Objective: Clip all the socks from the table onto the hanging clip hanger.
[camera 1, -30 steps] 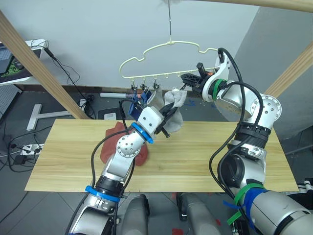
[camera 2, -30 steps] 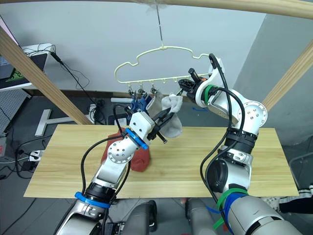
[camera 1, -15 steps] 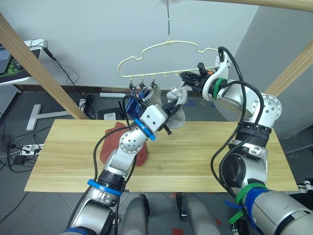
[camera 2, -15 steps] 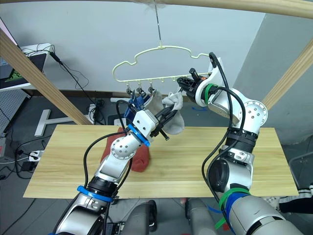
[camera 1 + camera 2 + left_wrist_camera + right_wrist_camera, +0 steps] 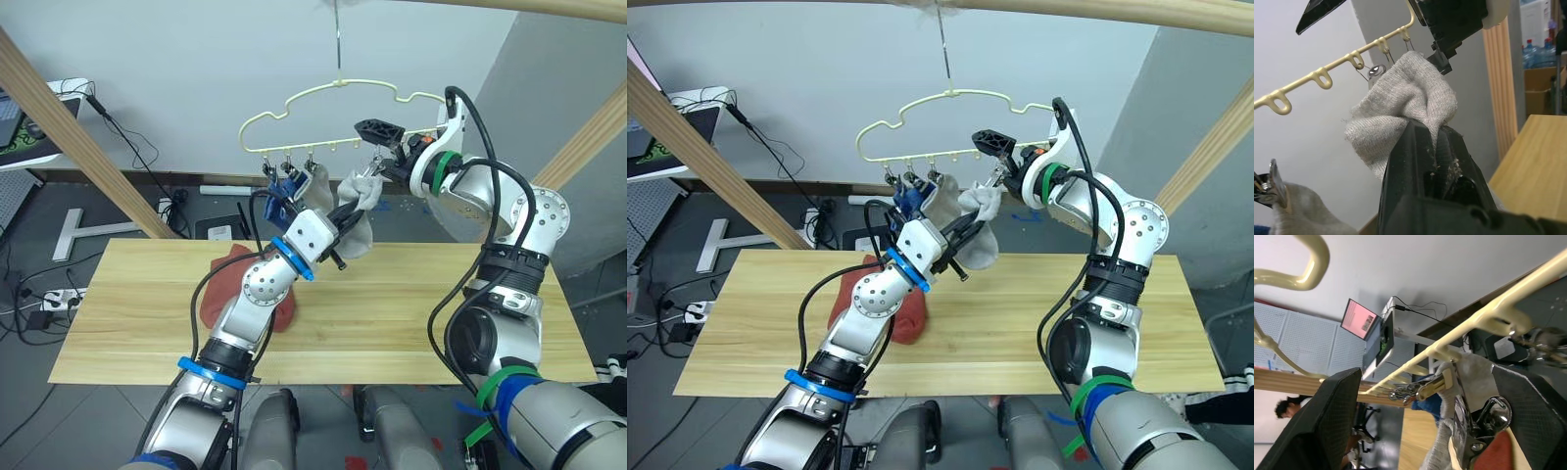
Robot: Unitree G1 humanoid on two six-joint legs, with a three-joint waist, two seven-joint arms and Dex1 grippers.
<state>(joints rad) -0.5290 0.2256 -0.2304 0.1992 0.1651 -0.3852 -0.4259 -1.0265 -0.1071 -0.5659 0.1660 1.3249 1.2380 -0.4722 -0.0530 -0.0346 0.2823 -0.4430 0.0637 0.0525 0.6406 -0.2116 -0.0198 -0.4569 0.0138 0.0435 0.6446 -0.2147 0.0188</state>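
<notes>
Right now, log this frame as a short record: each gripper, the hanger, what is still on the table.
left gripper: shut on grey sock, raised to the hanger bar
right gripper: open, straddling a metal clip at that sock
clip hanger: blue sock and another grey sock already clipped
table: rust-red socks remain

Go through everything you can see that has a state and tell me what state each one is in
left claw: shut on grey sock
grey sock: bunched, held up at a clip
right claw: open, at the hanger bar
clip hanger: hanging, blue and grey socks clipped
rust-red socks: lying on the table
</notes>
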